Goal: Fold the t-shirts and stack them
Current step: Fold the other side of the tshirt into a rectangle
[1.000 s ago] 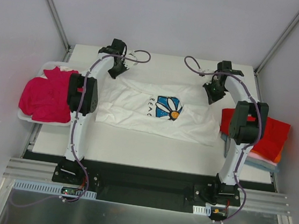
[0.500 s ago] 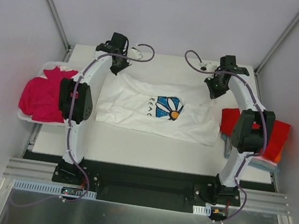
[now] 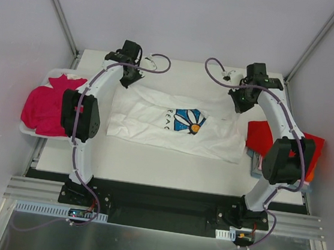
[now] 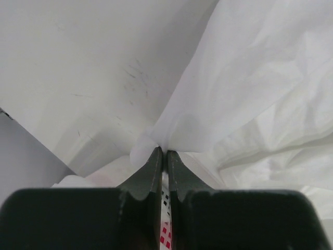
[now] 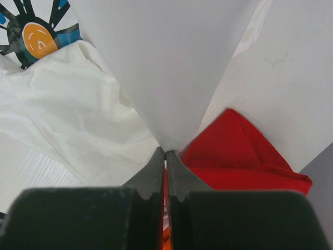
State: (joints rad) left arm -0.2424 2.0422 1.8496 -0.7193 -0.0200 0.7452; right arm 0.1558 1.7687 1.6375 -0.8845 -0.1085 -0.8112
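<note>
A white daisy-print t-shirt (image 3: 155, 120) lies spread across the middle of the surface (image 3: 168, 167), print facing up. The left end effector (image 4: 164, 152) is clamped shut on the shirt's far-left corner and the right end effector (image 5: 165, 152) on its far-right corner, with cloth fanning out from each grip. A red t-shirt (image 5: 234, 151) sits just beside the right grip. The magenta t-shirts (image 3: 45, 108) are heaped at the left edge.

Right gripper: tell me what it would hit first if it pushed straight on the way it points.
The right gripper is shut on a fold of the white t-shirt, so that taut cloth is directly ahead and would meet it first. Past it is probably the table, though depth is unclear.
</note>
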